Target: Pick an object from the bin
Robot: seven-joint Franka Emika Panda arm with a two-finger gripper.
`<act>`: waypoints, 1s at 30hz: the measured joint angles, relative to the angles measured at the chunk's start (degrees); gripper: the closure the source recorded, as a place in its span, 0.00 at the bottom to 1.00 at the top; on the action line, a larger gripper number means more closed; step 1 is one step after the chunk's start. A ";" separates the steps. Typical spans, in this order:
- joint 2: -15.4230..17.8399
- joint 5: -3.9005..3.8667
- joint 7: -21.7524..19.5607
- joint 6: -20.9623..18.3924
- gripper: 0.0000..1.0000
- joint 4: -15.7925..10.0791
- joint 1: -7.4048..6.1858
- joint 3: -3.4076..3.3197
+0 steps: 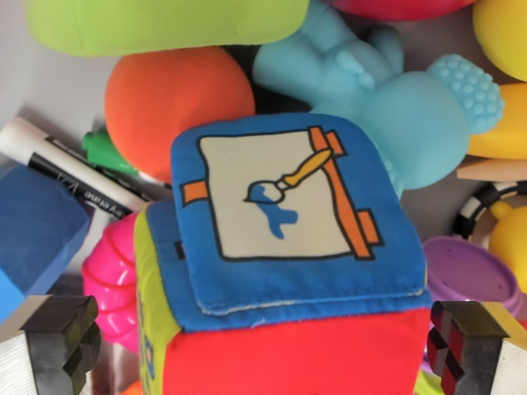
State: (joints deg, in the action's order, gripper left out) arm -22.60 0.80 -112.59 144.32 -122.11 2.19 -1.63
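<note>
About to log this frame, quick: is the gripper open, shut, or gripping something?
Gripper: open, fingers on either side of the soft fabric cube, not clamped on it.

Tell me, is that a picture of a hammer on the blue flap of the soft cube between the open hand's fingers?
Not a hammer: the wrist view shows a paintbrush on an easel on the blue flap of the soft cube. The rest holds: the hand is open around it.

**Black ribbed pads on pale metal fingers**

Only the tips of the two-fingered claw [263, 350] show, in the wrist view's bottom corners. Each finger [58, 341] ends in a blocky black rubber pad with stepped, notched edges, mounted on a flat, brushed silver-grey metal backing. The right pad's ridges pick up a reddish tint
</note>
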 joint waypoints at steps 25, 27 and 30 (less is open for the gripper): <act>-2.72 0.06 0.03 2.78 1.00 0.00 0.08 0.08; -2.72 0.07 0.03 2.78 1.00 0.00 0.08 0.08; -2.72 0.07 0.03 2.78 1.00 0.01 0.09 0.09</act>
State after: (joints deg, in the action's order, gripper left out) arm -25.32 0.86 -112.57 147.11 -122.10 2.28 -1.55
